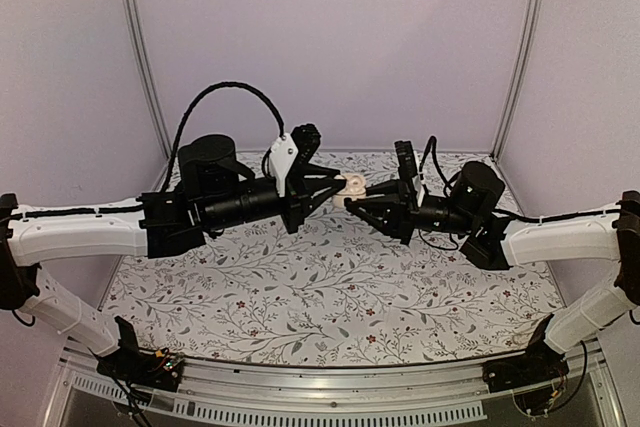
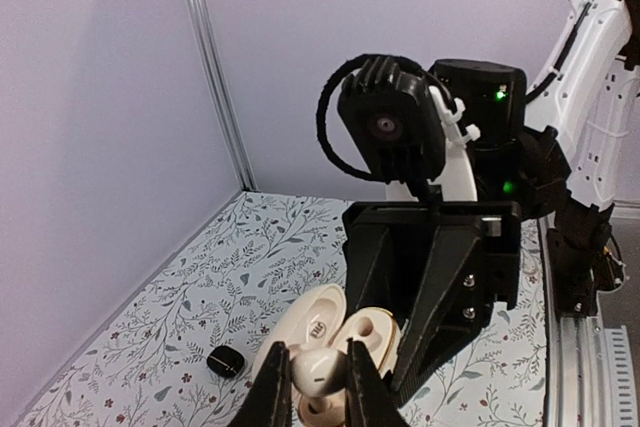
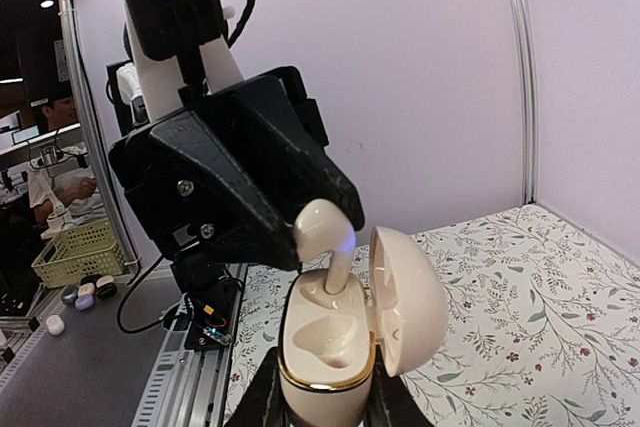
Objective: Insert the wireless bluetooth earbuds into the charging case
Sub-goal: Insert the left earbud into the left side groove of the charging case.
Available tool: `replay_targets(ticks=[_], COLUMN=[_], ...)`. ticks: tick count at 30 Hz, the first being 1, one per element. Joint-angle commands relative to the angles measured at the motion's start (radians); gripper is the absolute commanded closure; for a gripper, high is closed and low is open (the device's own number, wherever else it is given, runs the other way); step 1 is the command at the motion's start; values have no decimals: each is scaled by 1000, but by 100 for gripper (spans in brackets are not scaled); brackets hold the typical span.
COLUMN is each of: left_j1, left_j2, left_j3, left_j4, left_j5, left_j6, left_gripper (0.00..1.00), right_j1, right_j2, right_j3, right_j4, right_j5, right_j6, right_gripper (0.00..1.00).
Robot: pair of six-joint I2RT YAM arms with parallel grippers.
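top external: floral tablecloth [image 1: 300, 297], lilac walls [image 1: 330, 37]; left claw [image 2: 318, 362] grips earbud [image 3: 325, 232], right claw [image 3: 323, 402] case [image 3: 320, 347].

Under the left fingers [image 2: 272, 392] I see a surface [image 1: 300, 297] with a leaf-and-flower print. Beyond them, plain lilac walls [image 1: 330, 37] meet at metal corner posts [image 1: 140, 47]. On the opposite side of the fingers, an aluminium rail [image 1: 330, 389] edges the surface.

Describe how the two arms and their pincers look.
The left arm and right arm have white links and black cylindrical joints. The left pincer and right pincer are black, wedge-shaped, with screw heads. A black cable loops above the left wrist, beside a white camera bracket. Green lights glow on the right arm.
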Motion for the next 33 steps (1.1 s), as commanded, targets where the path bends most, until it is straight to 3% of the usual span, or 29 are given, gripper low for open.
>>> replay_targets(ticks=[1,16,28,33], left_j1=[-4,-12,-16,-18], left_j2=[12,-3,-22,-50], left_j3=[-22,-33,-30,-35], left_j4=[17,-1,-15,-29], left_j5=[-5,-32,-32,-20], left_j6=[-9,-19,-22,-9], left_gripper=[92,85,72,61], right_j1=[6,6,6,7], right_j2=[-4,-27,-29,-29], right_j3=[19,8,3,-5], right_j4=[52,65,55,50], right_j5=[5,99,98,92], right_j6=[14,29,19,12], right_gripper=[100,100,100,100])
